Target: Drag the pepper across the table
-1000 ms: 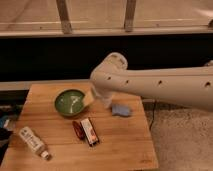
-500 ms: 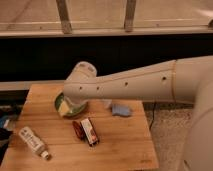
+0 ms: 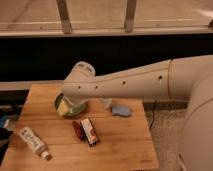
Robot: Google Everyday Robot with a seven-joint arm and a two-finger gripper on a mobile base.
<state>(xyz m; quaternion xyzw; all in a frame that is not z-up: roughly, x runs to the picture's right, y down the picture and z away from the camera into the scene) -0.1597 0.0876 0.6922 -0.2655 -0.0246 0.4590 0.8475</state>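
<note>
below and to the left of the pincer, a white bottle [image 3: 34,142] lies slanted on the table [image 3: 122,147] near the front left corner. the pincer [image 3: 63,107] hangs at the end of the pale arm [image 3: 130,85] over the left part of the green bowl [image 3: 80,108], its fingers spread wide and gripping nothing that shows. below and just right of the pincer, clear of the bowl, the pepper [image 3: 77,130] lies on the wood against the left side of the black box [image 3: 90,132], and further right, about level with the pincer, sits a small blue object [image 3: 120,110].
</note>
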